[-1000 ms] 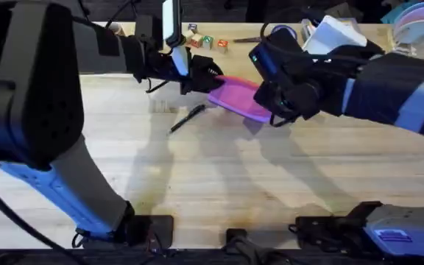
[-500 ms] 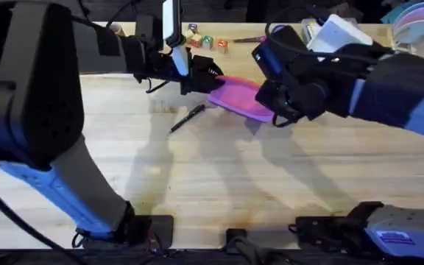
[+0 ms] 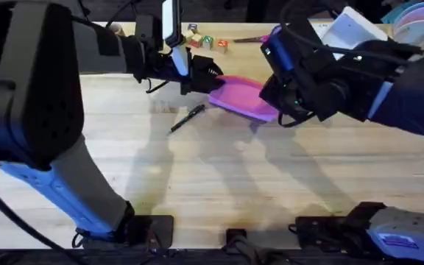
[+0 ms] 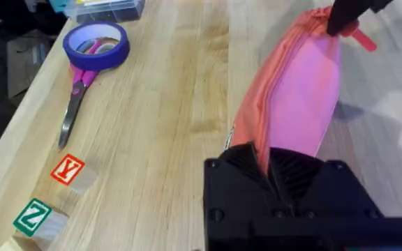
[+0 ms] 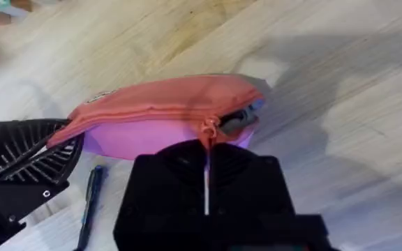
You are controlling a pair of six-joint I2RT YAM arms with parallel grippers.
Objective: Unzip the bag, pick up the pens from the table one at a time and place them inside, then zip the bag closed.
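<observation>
The pink bag (image 3: pixel 240 96) is held above the table (image 3: pixel 219 177) at the back middle, stretched between both grippers. My left gripper (image 3: pixel 202 74) is shut on the bag's left end (image 4: pixel 257 150). My right gripper (image 3: pixel 277 110) is shut on the red zipper pull (image 5: pixel 209 128) near the bag's right end; the pull also shows far off (image 4: pixel 359 38). One black pen (image 3: pixel 188 118) lies on the wood just in front of the bag's left end, and shows beside the bag (image 5: pixel 89 202). The bag (image 5: pixel 166 115) is lifted at both ends.
Purple-handled scissors (image 4: pixel 74 94) and a blue tape roll (image 4: pixel 96 43) lie at the back of the table. Letter blocks (image 4: pixel 67 169) sit near them (image 3: pixel 208 42). A clear box (image 4: pixel 107 8) and stacked plates (image 3: pixel 418 15) stand along the far edge.
My right arm has risen slightly, lifting the zipper pull and the bag's right end with it. The left arm and the pen have stayed put.
</observation>
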